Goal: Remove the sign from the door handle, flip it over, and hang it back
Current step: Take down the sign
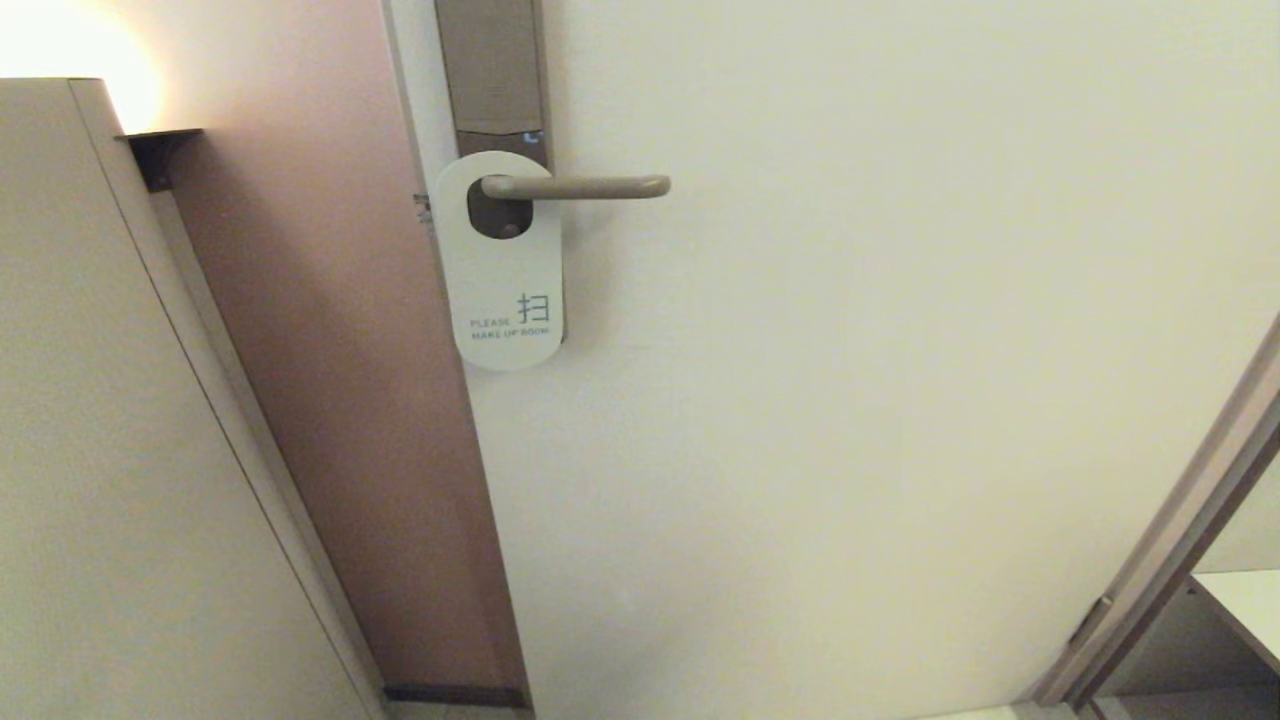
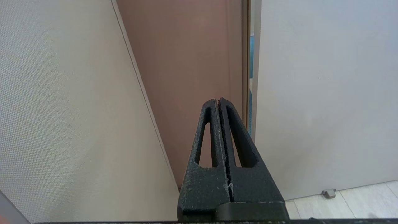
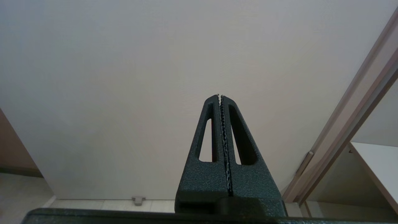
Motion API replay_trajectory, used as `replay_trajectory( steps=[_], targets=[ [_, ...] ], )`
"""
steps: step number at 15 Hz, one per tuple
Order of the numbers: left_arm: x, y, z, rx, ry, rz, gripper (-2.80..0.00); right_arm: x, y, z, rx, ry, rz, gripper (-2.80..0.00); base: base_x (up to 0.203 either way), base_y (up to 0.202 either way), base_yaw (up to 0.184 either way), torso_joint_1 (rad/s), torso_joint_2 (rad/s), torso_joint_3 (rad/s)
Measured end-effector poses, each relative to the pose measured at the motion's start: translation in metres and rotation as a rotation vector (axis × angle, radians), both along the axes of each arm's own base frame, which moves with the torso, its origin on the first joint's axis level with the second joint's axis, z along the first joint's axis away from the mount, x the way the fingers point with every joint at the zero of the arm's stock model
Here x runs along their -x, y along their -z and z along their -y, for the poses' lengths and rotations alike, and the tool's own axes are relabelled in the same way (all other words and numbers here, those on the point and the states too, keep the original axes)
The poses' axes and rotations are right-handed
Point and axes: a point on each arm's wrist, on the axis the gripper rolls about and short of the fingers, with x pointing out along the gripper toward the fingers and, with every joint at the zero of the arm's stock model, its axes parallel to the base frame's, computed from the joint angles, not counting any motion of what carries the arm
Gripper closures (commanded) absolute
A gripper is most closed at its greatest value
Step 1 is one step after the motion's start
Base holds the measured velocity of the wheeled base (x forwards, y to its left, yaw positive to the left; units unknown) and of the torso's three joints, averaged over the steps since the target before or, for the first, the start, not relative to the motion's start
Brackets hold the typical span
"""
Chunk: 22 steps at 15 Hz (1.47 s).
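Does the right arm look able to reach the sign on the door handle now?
Probably yes. The sign hangs in the open on the door handle, nothing before it. The right gripper, shut, points at bare door low down, so it must rise first.

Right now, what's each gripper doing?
Left gripper: closed, holding nothing, low near the door edge.
Right gripper: closed, holding nothing, facing the door.

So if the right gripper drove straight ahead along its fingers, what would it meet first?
Most likely the bare door panel: the shut right gripper points at it, with nothing visible between. The sign lies outside that wrist view.
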Motion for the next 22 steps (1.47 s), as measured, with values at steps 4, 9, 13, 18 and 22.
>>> replay_trajectory(
  steps=[4, 9, 13, 18, 22],
  targets=[
    [0.0, 0.0, 0.0, -0.001, 0.02, 0.0, 0.0, 0.0, 0.0, 0.0, 0.0, 0.0, 0.0, 0.0, 0.0, 0.0, 0.0, 0.0, 0.0, 0.0],
    [0.0, 0.0, 0.0, 0.0, 0.018, 0.003, 0.0, 0.0, 0.0, 0.0, 0.0, 0.0, 0.0, 0.0, 0.0, 0.0, 0.0, 0.0, 0.0, 0.0],
    [0.001, -0.004, 0.001, -0.01, 0.03, 0.012, 0.0, 0.0, 0.0, 0.0, 0.0, 0.0, 0.0, 0.0, 0.0, 0.0, 0.0, 0.0, 0.0, 0.0],
    [0.011, -0.037, 0.002, -0.004, 0.091, 0.047, 0.0, 0.0, 0.0, 0.0, 0.0, 0.0, 0.0, 0.0, 0.0, 0.0, 0.0, 0.0, 0.0, 0.0],
    [0.004, -0.082, 0.002, 0.016, 0.152, 0.041, 0.0, 0.0, 0.0, 0.0, 0.001, 0.0, 0.0, 0.0, 0.0, 0.0, 0.0, 0.0, 0.0, 0.0]
  ],
)
